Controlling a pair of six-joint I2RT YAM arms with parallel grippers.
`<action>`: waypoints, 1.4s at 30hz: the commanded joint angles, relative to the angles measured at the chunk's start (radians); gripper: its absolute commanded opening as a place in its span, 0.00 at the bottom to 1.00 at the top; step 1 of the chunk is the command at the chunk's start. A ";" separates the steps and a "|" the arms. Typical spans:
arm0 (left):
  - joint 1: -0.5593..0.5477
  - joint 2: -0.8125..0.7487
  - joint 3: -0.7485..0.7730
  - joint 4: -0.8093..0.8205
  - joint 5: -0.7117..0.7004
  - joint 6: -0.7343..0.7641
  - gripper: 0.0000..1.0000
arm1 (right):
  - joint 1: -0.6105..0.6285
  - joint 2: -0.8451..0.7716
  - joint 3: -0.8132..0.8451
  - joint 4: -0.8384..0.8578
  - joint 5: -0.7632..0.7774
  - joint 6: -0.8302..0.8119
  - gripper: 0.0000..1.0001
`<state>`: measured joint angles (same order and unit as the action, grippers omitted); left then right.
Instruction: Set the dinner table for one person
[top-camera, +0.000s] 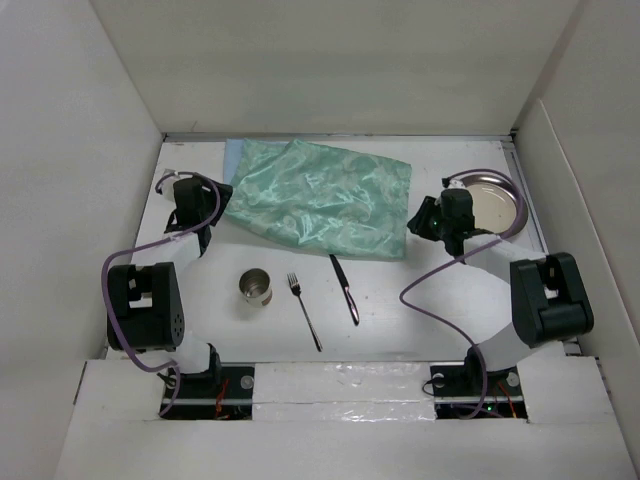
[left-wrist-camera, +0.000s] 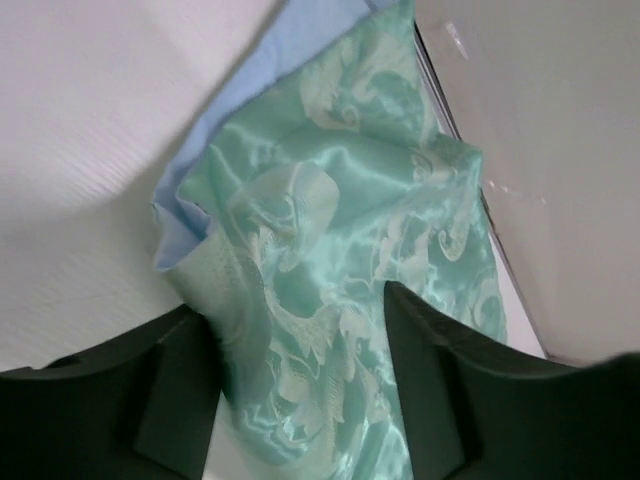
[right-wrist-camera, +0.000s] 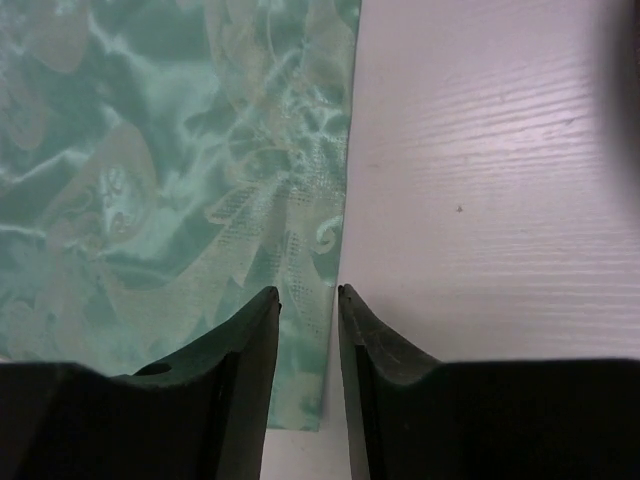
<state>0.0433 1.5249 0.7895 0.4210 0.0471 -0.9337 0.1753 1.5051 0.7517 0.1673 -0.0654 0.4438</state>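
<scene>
Big flat white dinner table (top-camera: 260, 338), rect., lies level.

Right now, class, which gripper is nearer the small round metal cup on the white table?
Left. The left gripper sits at the shiny green cloth's left corner, just beyond the cup; the right gripper is at the cloth's right edge, beyond fork and knife.

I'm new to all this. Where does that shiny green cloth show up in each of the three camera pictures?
Top external: the green cloth lies toward the far side of the white table.
Left wrist: the cloth fills the centre and right, table at upper left.
Right wrist: the cloth covers the left half, table on the right.
Shared landmark: the cloth's edge against the white table.
</scene>
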 joint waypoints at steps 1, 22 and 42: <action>0.010 -0.103 0.089 -0.140 -0.191 0.064 0.59 | -0.008 0.070 0.070 0.070 -0.056 0.055 0.39; 0.010 0.263 0.478 -0.636 -0.092 0.578 0.30 | 0.016 -0.112 -0.253 0.202 -0.096 0.159 0.35; 0.010 0.115 0.311 -0.726 -0.133 0.572 0.56 | -0.034 -0.090 -0.308 0.262 -0.246 0.202 0.52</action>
<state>0.0486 1.7149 1.1225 -0.2886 -0.0750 -0.3611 0.1486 1.3933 0.4473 0.3397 -0.2562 0.6205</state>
